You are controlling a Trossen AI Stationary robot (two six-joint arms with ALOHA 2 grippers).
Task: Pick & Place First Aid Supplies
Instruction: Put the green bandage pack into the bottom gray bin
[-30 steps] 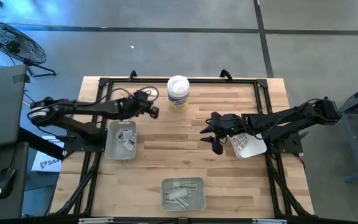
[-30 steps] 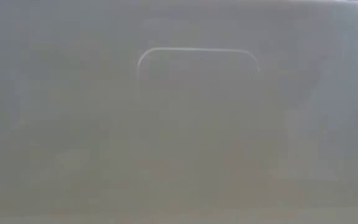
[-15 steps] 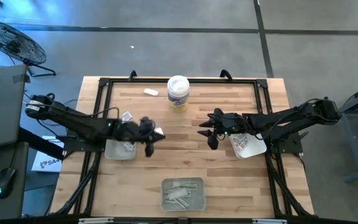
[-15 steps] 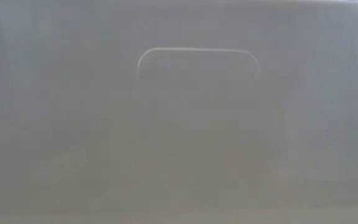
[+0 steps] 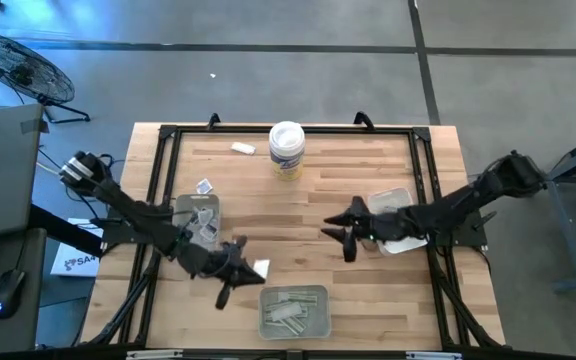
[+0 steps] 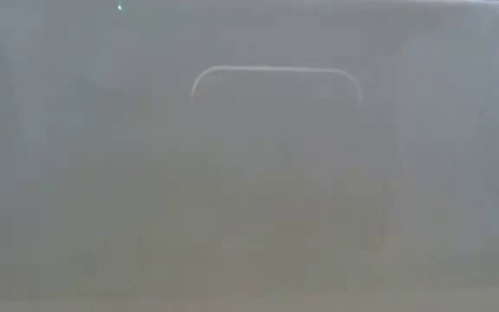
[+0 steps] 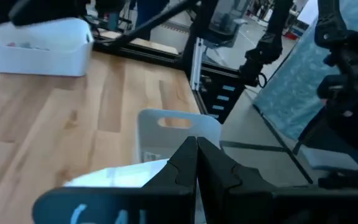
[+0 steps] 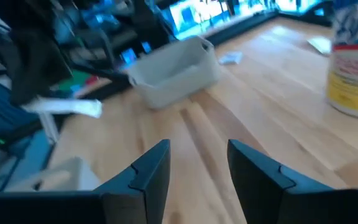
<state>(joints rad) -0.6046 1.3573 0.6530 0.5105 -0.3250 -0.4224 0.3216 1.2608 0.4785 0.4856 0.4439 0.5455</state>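
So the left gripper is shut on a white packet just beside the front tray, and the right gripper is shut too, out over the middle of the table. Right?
Not quite. The right gripper is open: the right wrist view shows its fingers apart with bare wood between them. The rest holds: in the high view the left gripper is shut on a white packet beside the front tray.

A white tub (image 5: 286, 149) stands upright near three trays (image 5: 292, 311).
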